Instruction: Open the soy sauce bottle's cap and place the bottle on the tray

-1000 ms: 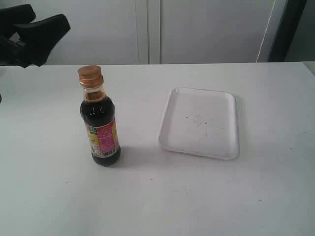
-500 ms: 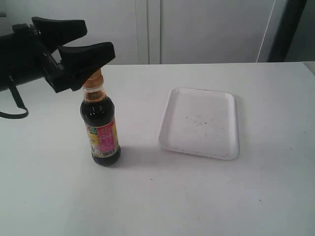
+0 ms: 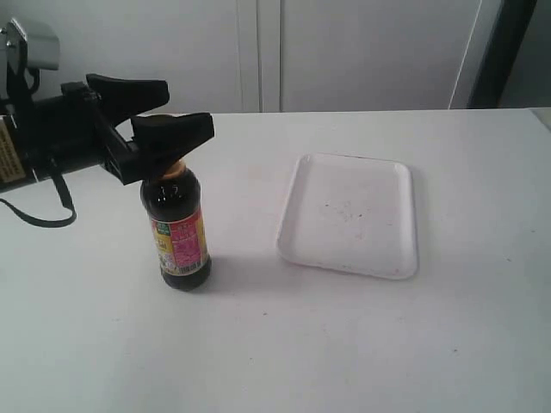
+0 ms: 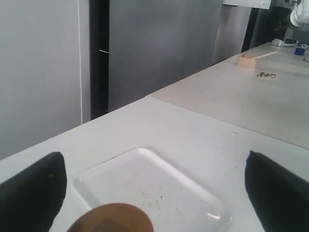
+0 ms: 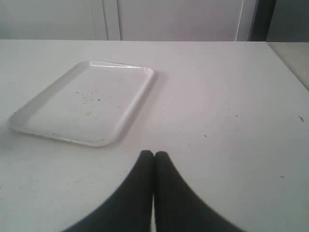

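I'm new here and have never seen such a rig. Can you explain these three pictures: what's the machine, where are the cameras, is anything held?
It's a robot with two arms, each ending in a pincer gripper. One picture is from a camera off the arms, the others from each wrist. On the table are a soy sauce bottle and a white tray. The left gripper stands open at the bottle's cap, gripping nothing. The right gripper is shut and empty.

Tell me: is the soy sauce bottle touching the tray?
Apart. The exterior view shows the soy sauce bottle standing on the table, with a bare strip of table between it and the tray.
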